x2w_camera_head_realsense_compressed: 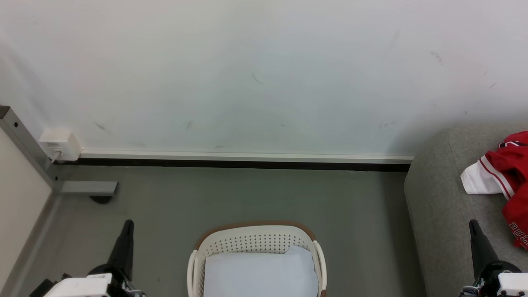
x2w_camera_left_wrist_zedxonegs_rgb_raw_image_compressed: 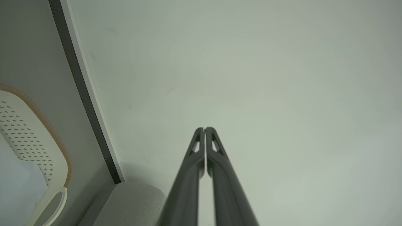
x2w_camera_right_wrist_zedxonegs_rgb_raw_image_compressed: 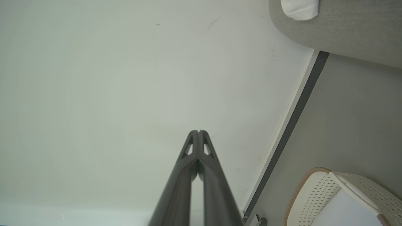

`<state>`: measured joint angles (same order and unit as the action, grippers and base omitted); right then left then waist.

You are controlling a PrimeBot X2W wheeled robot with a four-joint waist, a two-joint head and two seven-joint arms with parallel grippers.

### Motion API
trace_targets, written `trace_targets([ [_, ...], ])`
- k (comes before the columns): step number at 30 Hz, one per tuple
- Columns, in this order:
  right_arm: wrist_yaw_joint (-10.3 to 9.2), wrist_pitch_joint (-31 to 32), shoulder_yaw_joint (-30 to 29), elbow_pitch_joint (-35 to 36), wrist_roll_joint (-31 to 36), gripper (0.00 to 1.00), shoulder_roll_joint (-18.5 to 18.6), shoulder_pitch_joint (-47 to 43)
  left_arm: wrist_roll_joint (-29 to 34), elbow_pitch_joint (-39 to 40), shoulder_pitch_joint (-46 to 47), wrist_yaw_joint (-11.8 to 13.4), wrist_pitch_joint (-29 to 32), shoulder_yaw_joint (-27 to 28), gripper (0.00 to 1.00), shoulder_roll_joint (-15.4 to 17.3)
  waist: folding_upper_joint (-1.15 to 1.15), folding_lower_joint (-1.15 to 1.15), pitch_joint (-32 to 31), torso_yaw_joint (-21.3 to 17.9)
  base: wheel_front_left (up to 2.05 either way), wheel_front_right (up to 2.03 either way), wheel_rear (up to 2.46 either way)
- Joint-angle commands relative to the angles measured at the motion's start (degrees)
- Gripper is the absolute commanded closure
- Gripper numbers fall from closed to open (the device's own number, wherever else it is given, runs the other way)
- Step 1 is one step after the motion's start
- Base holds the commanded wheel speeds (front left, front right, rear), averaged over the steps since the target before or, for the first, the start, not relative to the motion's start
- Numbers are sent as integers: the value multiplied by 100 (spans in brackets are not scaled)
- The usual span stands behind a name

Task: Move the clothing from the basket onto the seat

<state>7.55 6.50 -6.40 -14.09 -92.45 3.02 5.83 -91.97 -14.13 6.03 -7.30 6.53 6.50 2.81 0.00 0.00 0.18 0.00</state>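
The red clothing with white trim lies on the grey seat at the right edge; a white bit of the clothing shows on the seat in the right wrist view. The cream basket stands on the floor at bottom centre, holding a pale blue-white pad. My left gripper is shut and empty at the lower left, left of the basket. My right gripper is shut and empty at the lower right, over the seat's front. Both point at the wall: left gripper, right gripper.
A white wall with a dark baseboard runs behind the basket. A white wall socket box and a grey metal frame foot sit at the left. Grey floor lies between basket and wall.
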Motion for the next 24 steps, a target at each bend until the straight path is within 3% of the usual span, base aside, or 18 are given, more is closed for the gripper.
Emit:
trace_targets([
  [1,-12,11,-24,19,-9,100,-6,68,-78,15,41,-40,24,17,100,11,0,0,0,0,0,0,0],
  [24,-12,17,-29,19,-1,100,-7,69,-79,15,40,-40,23,16,100,11,0,0,0,0,0,0,0],
])
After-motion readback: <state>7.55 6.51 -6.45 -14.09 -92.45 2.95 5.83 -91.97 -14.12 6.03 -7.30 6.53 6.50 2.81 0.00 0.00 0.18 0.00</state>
